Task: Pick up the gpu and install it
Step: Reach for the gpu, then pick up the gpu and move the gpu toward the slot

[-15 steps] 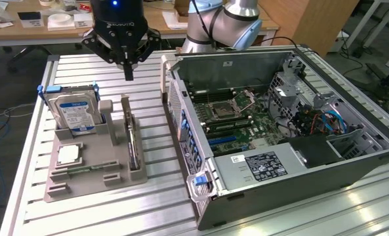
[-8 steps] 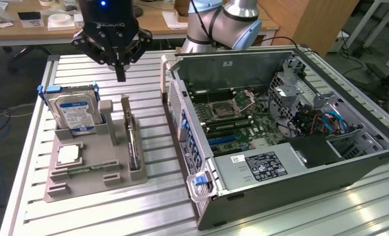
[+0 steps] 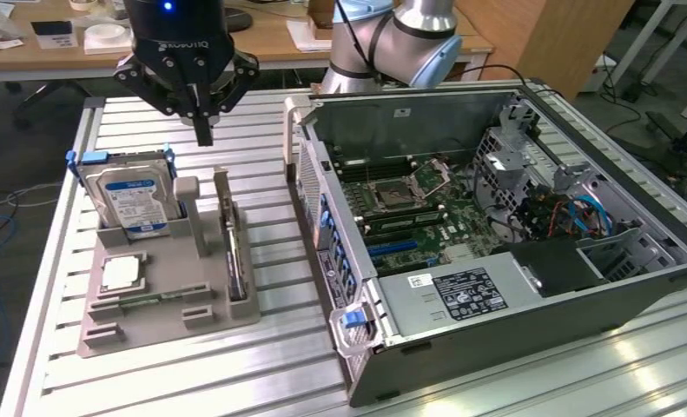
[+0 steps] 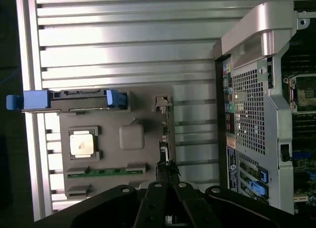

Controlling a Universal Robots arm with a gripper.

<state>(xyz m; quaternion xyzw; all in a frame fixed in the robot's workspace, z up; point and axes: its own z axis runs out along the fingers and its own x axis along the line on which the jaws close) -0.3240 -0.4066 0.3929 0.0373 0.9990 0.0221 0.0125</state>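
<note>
Table [image 3: 274,347] — ribbed shiny aluminium; holder [image 3: 181,261] — matt plastic

Open air lies between the tool [image 3: 204,130] and the gray holder [image 3: 158,321]. The upright hard drive [image 3: 135,201] blocks the side toward the exterior view's left of the card [image 3: 235,259]. Bare tabletop [image 3: 280,295] separates the holder from the computer case [image 3: 551,304].

Pincer [image 3: 204,137] is all matte black: chunky angular linkage bars with round pivot pins [image 4: 157,186], tapering to slim fingers [image 3: 203,117]. There's white lettering [image 3: 182,45] across the body and a small blue light [image 3: 166,7] above it. The arm [image 3: 412,22] is rounded silver-grey with a pale blue joint cap [image 3: 442,56] and a black cable [image 3: 340,22] alongside.
</note>
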